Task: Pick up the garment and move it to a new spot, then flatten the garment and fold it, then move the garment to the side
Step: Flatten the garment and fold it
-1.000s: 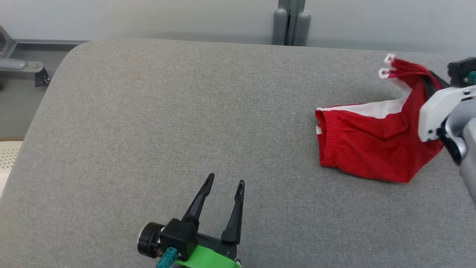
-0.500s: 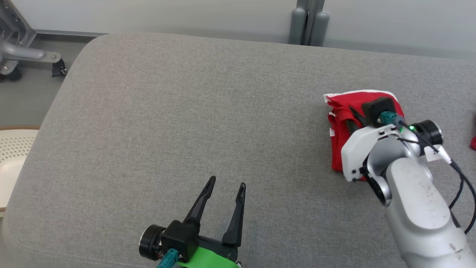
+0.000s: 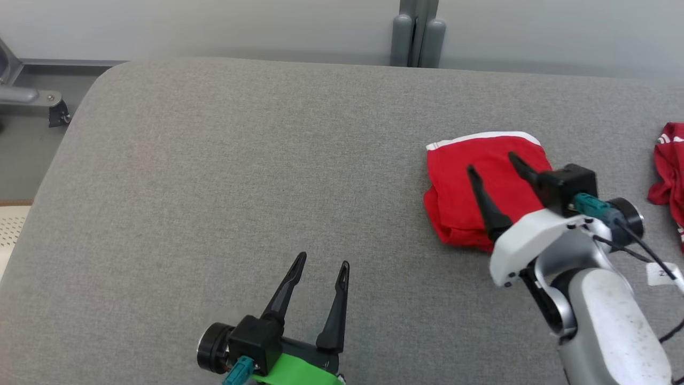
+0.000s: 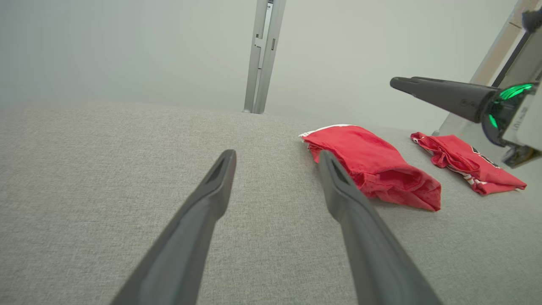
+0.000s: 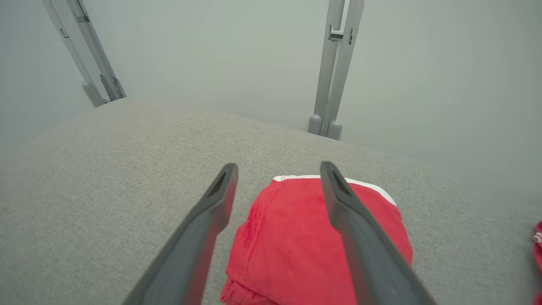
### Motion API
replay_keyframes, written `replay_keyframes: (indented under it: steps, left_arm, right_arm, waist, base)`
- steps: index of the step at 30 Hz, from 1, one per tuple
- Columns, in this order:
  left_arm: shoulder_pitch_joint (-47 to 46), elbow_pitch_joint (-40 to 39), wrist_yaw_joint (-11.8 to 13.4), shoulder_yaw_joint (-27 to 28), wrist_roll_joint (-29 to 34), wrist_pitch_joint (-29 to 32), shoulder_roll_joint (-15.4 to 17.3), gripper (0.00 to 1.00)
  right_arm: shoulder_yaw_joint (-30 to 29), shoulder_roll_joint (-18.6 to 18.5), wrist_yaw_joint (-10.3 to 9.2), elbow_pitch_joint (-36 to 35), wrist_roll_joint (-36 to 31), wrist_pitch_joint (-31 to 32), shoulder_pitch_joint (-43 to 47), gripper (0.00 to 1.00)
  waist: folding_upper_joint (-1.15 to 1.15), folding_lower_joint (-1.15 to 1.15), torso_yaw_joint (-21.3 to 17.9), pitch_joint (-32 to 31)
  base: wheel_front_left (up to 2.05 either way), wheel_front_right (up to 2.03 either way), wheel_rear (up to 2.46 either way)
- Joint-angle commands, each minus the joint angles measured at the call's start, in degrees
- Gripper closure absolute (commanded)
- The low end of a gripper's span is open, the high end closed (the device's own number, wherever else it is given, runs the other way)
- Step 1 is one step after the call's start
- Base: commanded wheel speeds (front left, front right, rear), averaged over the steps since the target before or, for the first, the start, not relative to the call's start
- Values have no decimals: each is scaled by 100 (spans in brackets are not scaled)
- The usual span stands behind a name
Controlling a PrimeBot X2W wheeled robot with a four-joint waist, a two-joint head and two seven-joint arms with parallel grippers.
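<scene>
**Q:** While the right arm reaches in from the near right corner, where is its tool?

**A:** The right tool [image 3: 491, 162] hangs over the garment [image 3: 454, 182]. The pale forearm climbs from the near right, the white wrist bends, and the two dark fingers point far and a little left. Seen from the left wrist, one finger is well above the cloth, not touching it.

**Q:** Are its fingers together or apart?

**A:** Apart, wide, with nothing between them. From the right wrist, red cloth shows in the gap and beneath both fingers.

**Q:** And the garment itself?

**A:** It is a red folded bundle lying on the right part of the grey worktop [image 3: 240, 160], with white trim along its far edge. Its near left end is bunched and thicker.

**Q:** What about the left arm?

**A:** The left tool [image 3: 324, 260] sits near the worktop's near edge, left of the garment and well apart from it. Its wrist has a green band, and the fingers point far, tilted slightly right. They are spread and empty, over bare grey fabric.

**Q:** Anything else on the worktop?

**A:** A second red cloth [image 3: 668, 160], crumpled, lies at the right edge, apart from the garment. A grey post [image 3: 417, 32] stands beyond the far edge.
</scene>
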Motion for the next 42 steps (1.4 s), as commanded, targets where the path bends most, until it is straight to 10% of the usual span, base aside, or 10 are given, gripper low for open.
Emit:
replay_keyframes:
  steps: [1,7,10,26,35,36,38,42]
  left_arm:
    - [51,0,35,18,5,-17,0,0]
    - [42,2,-15,11,41,-17,1,0]
    - [59,-16,-12,33,37,-17,1,0]
    - [-93,104,-81,-62,-21,-17,1,0]
    - [217,78,7,137,-67,-16,2,0]
    - [248,43,32,216,-67,-17,2,0]
    - [375,-6,96,407,-48,-16,39,0]
    - [697,-187,223,950,-29,-17,62,0]
  right_arm:
    - [-176,-100,-12,-72,59,-20,156,0]
    - [-1139,-449,-11,16,340,-113,585,0]
    - [-1416,-672,-10,195,610,-221,707,100]
    - [616,-876,-9,2563,1952,-988,-101,100]
    - [1909,-801,-10,2589,2294,-1686,240,100]
    - [1954,-801,-10,2556,2302,-1796,283,95]
    - [1952,-824,-10,2502,2248,-2091,390,0]
    - [1667,-831,-10,2465,2111,-2602,547,0]
  waist:
    - [0,0,-80,-40]
    - [0,0,-76,-44]
    - [0,0,-43,-21]
    - [0,0,162,9]
    - [0,0,-193,-386]
    - [0,0,-259,-451]
    - [0,0,-429,-604]
    - [0,0,-791,-835]
  base:
    - [0,0,0]
    - [0,0,0]
    - [0,0,0]
    - [0,0,0]
    - [0,0,0]
    - [0,0,0]
    - [0,0,0]
    - [0,0,0]
